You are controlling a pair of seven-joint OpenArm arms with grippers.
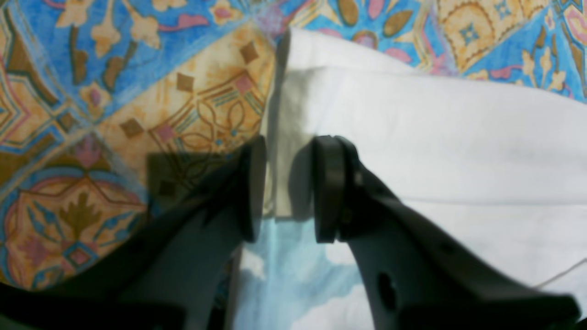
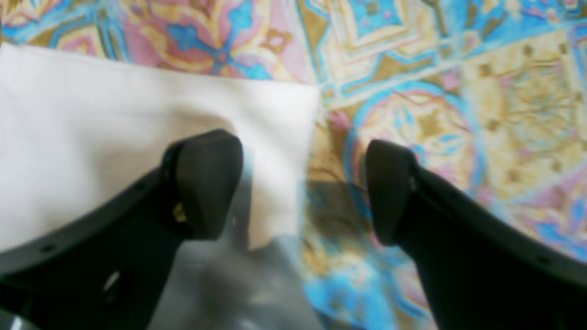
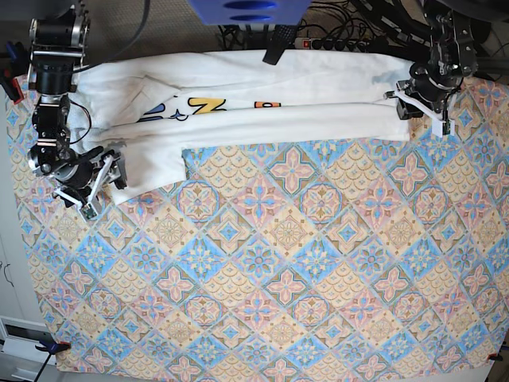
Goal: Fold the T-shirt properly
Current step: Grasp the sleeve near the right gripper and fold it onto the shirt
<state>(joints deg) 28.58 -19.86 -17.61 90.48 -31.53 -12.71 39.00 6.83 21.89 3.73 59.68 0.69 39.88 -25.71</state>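
T-shirt stretched along counter's far edge. Left tool narrowed over hem, grip uncertain; right tool wide, straddling sleeve edge, holding nothing. Risk: uneven lift, cloth slipping, crooked fold.

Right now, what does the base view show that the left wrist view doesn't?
Only the base view shows the whole T-shirt with its coloured lettering, and the right gripper at the sleeve end. Only the left wrist view shows the left gripper with its jaws either side of a folded white edge. Both show white fabric on the patterned cloth.
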